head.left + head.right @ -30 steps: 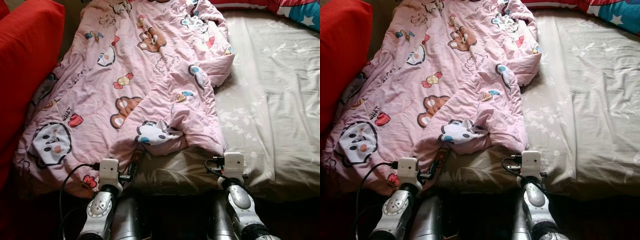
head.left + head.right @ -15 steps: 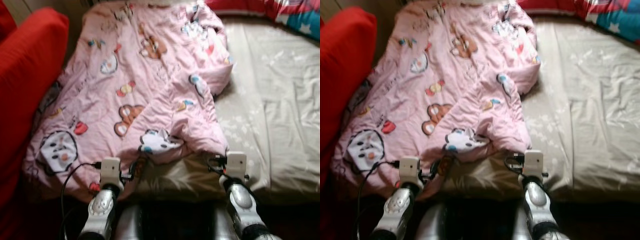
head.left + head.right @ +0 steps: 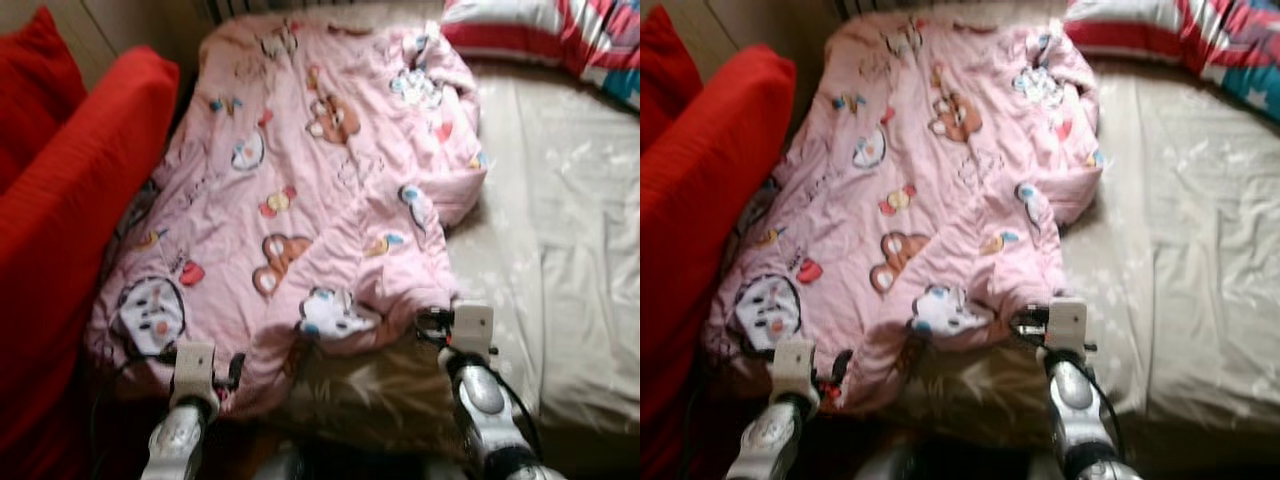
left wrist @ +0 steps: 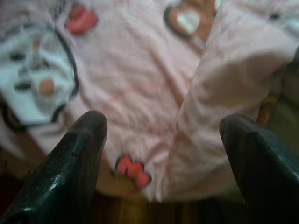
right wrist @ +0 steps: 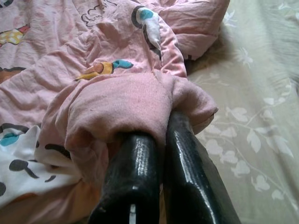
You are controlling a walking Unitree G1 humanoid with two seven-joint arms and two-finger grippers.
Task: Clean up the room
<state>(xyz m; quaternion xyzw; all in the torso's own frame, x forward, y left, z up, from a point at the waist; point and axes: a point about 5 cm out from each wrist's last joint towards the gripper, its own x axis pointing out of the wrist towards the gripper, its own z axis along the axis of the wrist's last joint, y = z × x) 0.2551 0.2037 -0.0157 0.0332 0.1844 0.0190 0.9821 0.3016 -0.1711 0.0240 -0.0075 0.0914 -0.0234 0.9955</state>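
Item one, nearest: my right gripper is pinching a fold of the pink cartoon-print quilt at its near corner, fingers closed on the cloth, while my left gripper is hovering with fingers spread wide over the quilt's near edge, holding nothing. Item two, beyond: the quilt is lying bunched on the beige floral sheet, beside the red cushion, with a striped pillow farthest off. I judge the left should be clamping the opposite corner before any pull, keeping both grips level so the quilt spreads evenly.
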